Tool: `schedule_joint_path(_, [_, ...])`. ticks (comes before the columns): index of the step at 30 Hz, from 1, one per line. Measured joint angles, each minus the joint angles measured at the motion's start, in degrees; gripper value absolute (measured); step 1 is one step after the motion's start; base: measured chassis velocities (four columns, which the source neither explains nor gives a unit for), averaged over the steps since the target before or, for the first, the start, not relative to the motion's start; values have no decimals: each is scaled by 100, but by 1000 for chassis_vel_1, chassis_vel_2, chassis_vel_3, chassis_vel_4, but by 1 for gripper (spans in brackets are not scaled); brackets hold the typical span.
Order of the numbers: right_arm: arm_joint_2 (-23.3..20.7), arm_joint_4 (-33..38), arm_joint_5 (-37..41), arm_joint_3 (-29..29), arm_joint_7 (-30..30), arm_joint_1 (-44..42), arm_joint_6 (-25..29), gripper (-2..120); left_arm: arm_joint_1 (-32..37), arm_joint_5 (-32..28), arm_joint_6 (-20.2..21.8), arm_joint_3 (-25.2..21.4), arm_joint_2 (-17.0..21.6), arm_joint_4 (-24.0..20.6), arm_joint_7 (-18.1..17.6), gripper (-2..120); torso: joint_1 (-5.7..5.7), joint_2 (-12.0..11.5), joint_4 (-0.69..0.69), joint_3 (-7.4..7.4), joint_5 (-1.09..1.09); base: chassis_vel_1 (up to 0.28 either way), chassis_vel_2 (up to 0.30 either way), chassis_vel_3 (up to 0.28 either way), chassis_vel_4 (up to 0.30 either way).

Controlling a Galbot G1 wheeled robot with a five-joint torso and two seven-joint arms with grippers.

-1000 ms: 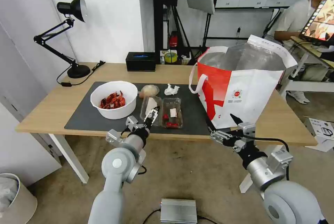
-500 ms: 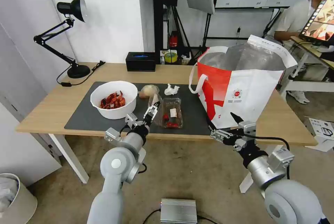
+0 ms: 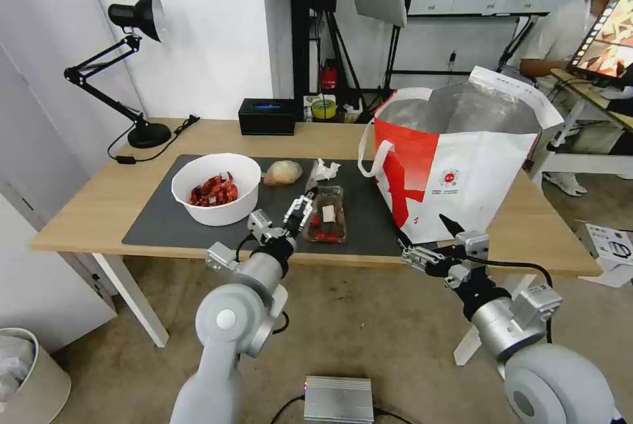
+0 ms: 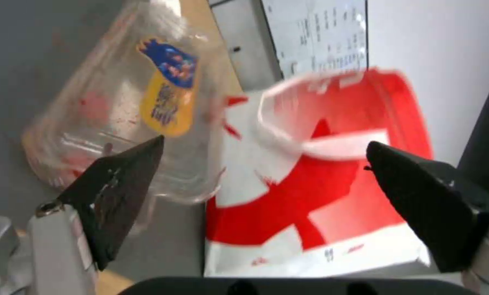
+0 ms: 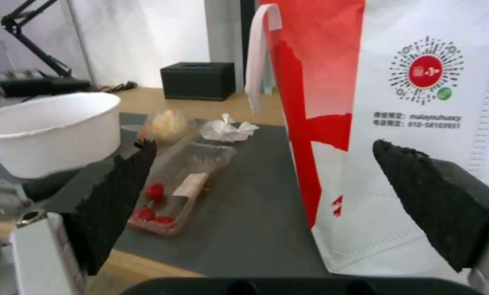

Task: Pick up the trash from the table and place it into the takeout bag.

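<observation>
Progress: I count 4 pieces of trash on the table (image 3: 86, 203), none seen in the takeout bag (image 3: 461, 167)
Tray (image 3: 325, 214): on the mat, lid half raised
Left gripper (image 3: 300, 210): at the tray's near-left edge, fingers spread, holding nothing
Right gripper (image 3: 427, 239): parked at the table's front edge below the bag, gaping
Change: my left gripper shifted right toward the tray; the lid swung up from flat
</observation>
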Motion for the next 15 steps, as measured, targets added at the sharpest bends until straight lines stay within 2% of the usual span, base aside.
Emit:
schedule_joint_path(2, [34, 8, 2, 40, -10, -27, 18, 100, 37, 173, 5, 148, -2, 66, 67, 100, 0, 0, 0, 0, 0, 0, 0, 0, 0])
schedule_joint_path(9, [53, 18, 62, 119, -17, -36, 30, 100, 37, 416, 17, 129, 5, 105, 245, 100, 0, 0, 0, 0, 1, 0, 0, 0, 0])
schedule_joint_path(15, [39, 20, 104, 175, -20, -42, 34, 100, -108, 871, 45, 257, 10, 207, 553, 100, 0, 0, 0, 1, 0, 0, 0, 0, 0])
